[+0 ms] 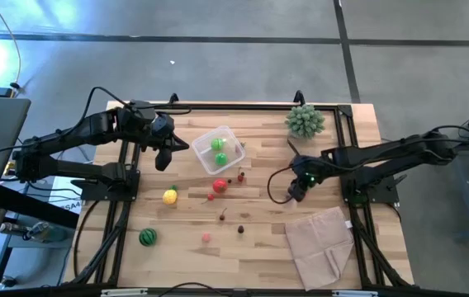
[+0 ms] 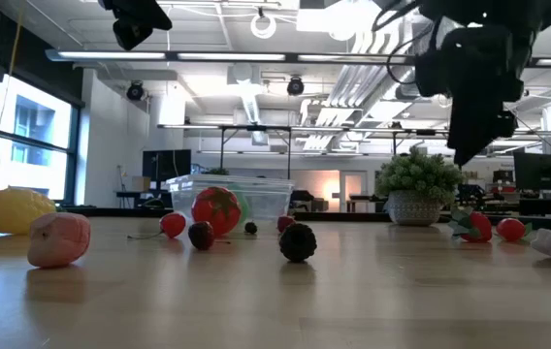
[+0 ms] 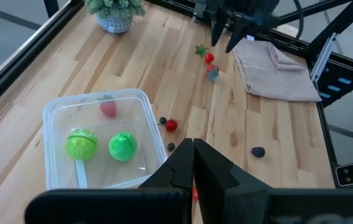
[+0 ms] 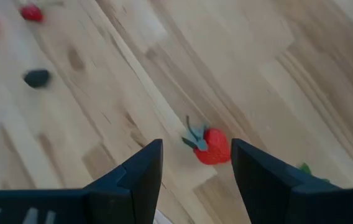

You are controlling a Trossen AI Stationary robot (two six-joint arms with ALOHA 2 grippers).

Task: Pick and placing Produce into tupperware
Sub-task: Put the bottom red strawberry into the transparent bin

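- While the left tool (image 1: 165, 157) waits pressed together beside the tub (image 1: 218, 148), upper centre of the high view, the right tool (image 4: 195, 163) hangs spread over a red berry (image 4: 212, 147).
- The berry lies on the bench (image 1: 259, 239) between the fingers, seemingly lined up for a pinch.
- The tub holds two green rounds (image 3: 96, 145); lemon (image 1: 170, 196), tomato (image 1: 220, 186) and melon (image 1: 147, 238) lie outside.

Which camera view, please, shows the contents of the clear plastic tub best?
The left wrist view: it looks down into the clear plastic tub, showing two green rounds. The high view shows it small; the low view sees only its side wall; the right wrist view misses it.
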